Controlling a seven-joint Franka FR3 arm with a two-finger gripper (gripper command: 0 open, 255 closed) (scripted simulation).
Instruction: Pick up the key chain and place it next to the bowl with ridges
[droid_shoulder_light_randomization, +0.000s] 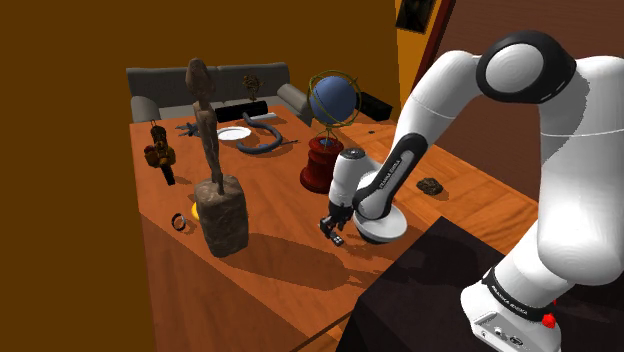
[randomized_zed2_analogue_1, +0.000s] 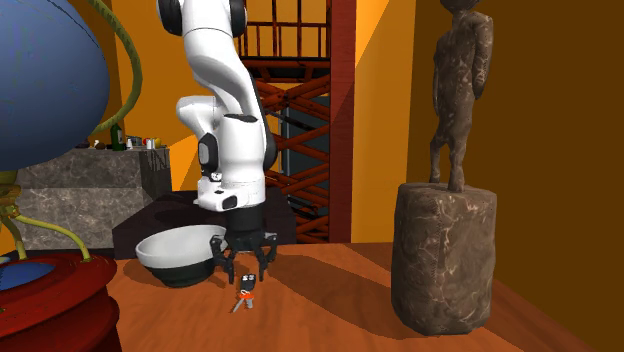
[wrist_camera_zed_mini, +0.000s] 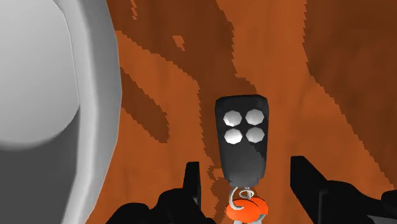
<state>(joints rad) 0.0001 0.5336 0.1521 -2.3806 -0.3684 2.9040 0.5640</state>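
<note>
While my pincer (wrist_camera_zed_mini: 247, 175) hangs low over the orange-brown table (wrist_camera_zed_mini: 286, 63), I see its two black fingers spread apart, clasping nothing. Between them, touching neither, lies the key chain (wrist_camera_zed_mini: 240, 137): a black fob with four white buttons, a ring and an orange tag. From the second exterior view it sits on the wood under the pincer, just beside the pale grey bowl (randomized_zed2_analogue_1: 175, 255).

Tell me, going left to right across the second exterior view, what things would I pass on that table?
First the blue globe on its red stand → pale bowl → key chain → dark statue on its rough block.
</note>
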